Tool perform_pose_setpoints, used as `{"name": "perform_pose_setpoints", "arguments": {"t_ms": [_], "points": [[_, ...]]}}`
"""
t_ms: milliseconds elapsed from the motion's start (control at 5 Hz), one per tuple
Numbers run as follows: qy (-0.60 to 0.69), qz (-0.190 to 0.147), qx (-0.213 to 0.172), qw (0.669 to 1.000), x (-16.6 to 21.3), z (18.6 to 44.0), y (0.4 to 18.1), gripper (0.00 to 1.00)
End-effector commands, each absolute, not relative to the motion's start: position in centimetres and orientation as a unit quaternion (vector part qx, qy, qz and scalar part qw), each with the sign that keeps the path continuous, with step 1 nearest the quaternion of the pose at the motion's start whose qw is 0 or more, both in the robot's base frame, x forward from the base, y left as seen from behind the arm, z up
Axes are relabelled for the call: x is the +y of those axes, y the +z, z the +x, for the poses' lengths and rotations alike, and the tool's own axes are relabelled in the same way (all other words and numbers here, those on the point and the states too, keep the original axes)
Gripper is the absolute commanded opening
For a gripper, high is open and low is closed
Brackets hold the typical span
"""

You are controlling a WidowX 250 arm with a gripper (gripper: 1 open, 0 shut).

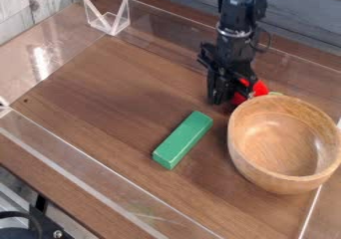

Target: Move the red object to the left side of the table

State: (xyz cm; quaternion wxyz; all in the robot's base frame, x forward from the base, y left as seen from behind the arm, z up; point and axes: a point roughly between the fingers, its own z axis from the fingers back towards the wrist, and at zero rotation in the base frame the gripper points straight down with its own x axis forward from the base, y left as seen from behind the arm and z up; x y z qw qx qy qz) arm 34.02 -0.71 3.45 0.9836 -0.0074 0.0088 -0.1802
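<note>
The red object [253, 87] is small and round, and only part of it shows, peeking out at the right side of the fingers, close to the wooden bowl's rim. My gripper [225, 90] points straight down on the table [107, 94]. Its black fingers are drawn close together beside the red object, low at the tabletop. The rest of the red object is hidden behind the fingers.
A large wooden bowl [282, 141] stands right of and in front of the gripper, almost touching it. A green rectangular block [182, 139] lies diagonally in front of the gripper. Low clear walls edge the table, with a clear corner piece [107, 16] at the far left.
</note>
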Motion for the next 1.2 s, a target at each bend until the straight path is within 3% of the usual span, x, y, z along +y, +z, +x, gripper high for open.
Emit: {"name": "perform_pose_setpoints", "arguments": {"t_ms": [0,200,400,600,800,1000], "points": [[-0.170,-0.005,-0.023,0.985,0.1,35.4,4.8,0.00],[-0.165,-0.006,-0.022,0.986,0.6,35.7,4.5,0.00],[-0.160,-0.009,-0.020,0.987,0.9,35.9,4.2,1.00],[-0.156,-0.011,-0.018,0.988,1.1,36.1,4.0,1.00],[-0.153,-0.010,-0.019,0.988,1.2,36.4,4.0,0.00],[-0.153,-0.009,-0.020,0.988,1.2,36.9,4.0,0.00]]}}
